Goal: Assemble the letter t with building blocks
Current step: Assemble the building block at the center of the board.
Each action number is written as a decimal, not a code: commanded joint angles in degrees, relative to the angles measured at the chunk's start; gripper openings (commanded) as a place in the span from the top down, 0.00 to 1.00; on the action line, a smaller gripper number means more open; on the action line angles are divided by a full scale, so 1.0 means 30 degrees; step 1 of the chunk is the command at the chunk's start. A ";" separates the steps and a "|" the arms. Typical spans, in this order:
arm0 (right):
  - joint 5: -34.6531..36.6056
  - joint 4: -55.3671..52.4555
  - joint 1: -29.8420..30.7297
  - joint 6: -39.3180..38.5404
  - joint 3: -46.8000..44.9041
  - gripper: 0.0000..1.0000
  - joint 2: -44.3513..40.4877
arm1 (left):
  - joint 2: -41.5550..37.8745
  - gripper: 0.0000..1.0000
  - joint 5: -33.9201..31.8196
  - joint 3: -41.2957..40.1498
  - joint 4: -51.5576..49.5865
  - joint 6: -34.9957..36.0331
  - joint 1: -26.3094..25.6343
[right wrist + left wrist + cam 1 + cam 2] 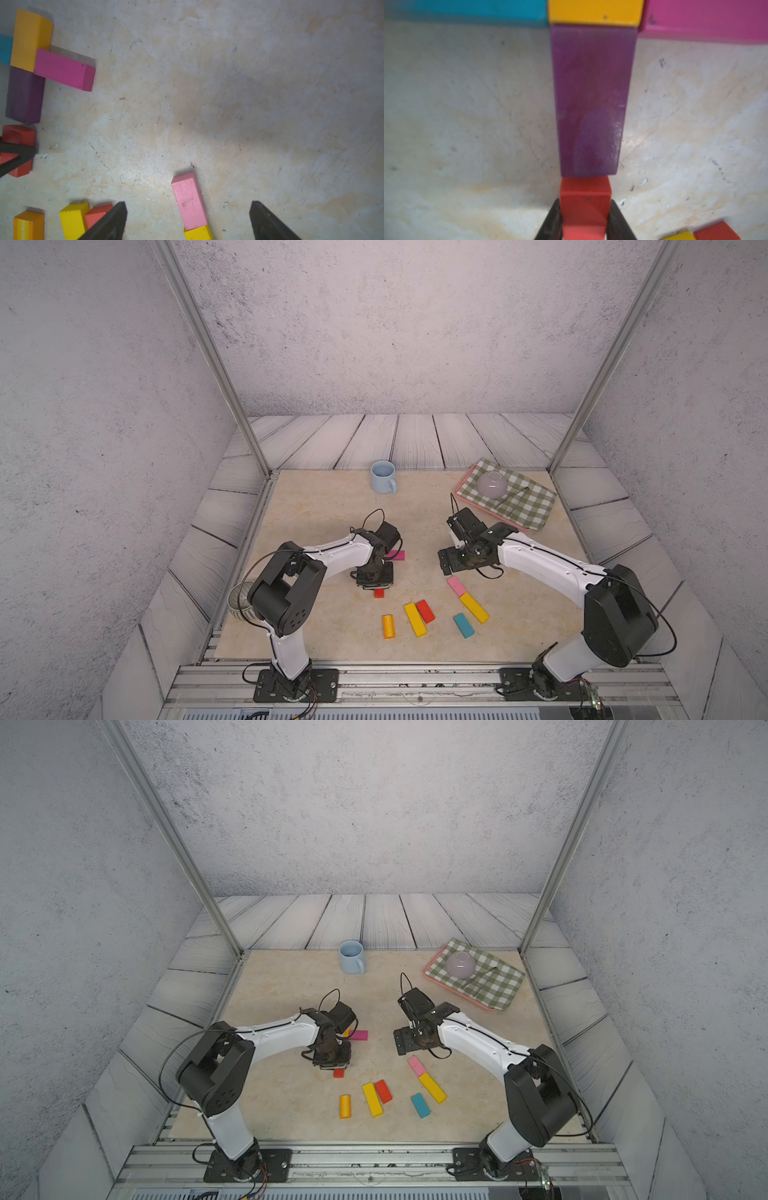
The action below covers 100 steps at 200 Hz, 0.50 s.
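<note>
The left gripper (584, 207) is clenched on a short red rectangular block (584, 188), its black jaws pressed against the block's two long side faces. The block's far end sits at the foot of a dark purple rectangular block (589, 99), touching it or just short of it; I cannot tell which. The purple piece forms the stem, in line with an orange-yellow block (593, 10) that is flanked by a teal block (467, 10) and a magenta block (706, 16), all lying flat on the beige marbled tabletop (316, 506). The right gripper (188, 204) hangs released, jaws spread wide, over a pale pink rectangular block (189, 193) that butts end to end against a long yellow block (473, 608). The other spare blocks lie loose nearer the robot. These pieces look like painted wood — light and rigid, with nothing to crush, but smooth enough to slide or swivel if pinched near a corner. The best hold is probably across the narrow width, mid-length, as the red one is held now. Being so light, the placed blocks would shift at the slightest nudge — so the release should be straight and gentle.
</note>
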 commanded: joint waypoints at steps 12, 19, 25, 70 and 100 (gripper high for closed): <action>-0.0020 -0.0478 -0.0051 0.0051 0.0123 0.06 0.0239 | 0.0551 0.82 -0.0838 0.0669 -0.0586 0.0237 0.0083; -0.0030 -0.0496 -0.0043 0.0086 0.0123 0.05 0.0236 | 0.0581 0.82 -0.0903 0.0713 -0.0640 0.0223 0.0083; -0.0045 -0.0474 -0.0047 0.0074 0.0122 0.06 0.0212 | 0.0625 0.82 -0.0983 0.0715 -0.0631 0.0198 0.0083; -0.0027 -0.0467 -0.0046 0.0083 0.0005 0.06 0.0189 | 0.0823 0.83 -0.1018 0.0863 -0.0758 0.0150 0.0087; -0.0041 -0.0382 -0.0051 0.0109 -0.0053 0.05 0.0207 | 0.0792 0.83 -0.0962 0.0875 -0.0719 0.0148 0.0083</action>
